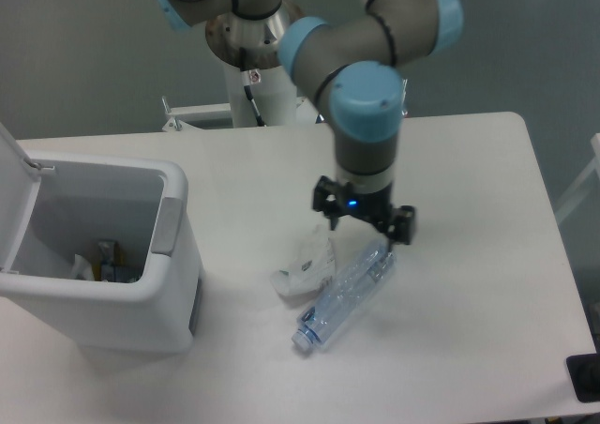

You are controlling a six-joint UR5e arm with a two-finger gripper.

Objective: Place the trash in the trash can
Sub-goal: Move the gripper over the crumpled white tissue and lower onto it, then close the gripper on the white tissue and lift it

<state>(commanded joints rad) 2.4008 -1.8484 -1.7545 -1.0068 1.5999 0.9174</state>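
Fixed cam, one view. Gripper (366, 229) hangs w/ fingers spread apart, nothing between them, over the upper end of the bottle (345, 295) and just right of the wad (307, 266); can't tell if fingertips touch either. A blue light glows on the gripper body.

Bottle lies flat on the table (469, 283), diagonal, cap end toward the near edge, other end under the gripper. Wad sits just beside it on the left, the two touching or nearly so. Trash can (103, 265) stands at the table's left, lid (14, 171) swung up, mouth open toward the cam; well apart from both trash items, w/ bare tabletop between.

Room: wide bare surface right of the bottle out to the table's right edge and rounded far corner; also a strip of bare top in front of the bottle toward the near edge. Arm base column (258, 68) stands behind the far edge.

Hidden/cut off: can's left side and the lid's top run out of frame. Inside the can, some items show, too small and dark to id. Dark object (583, 377) at bottom right is cropped, unclear what. Arm's upper links cut off at top.
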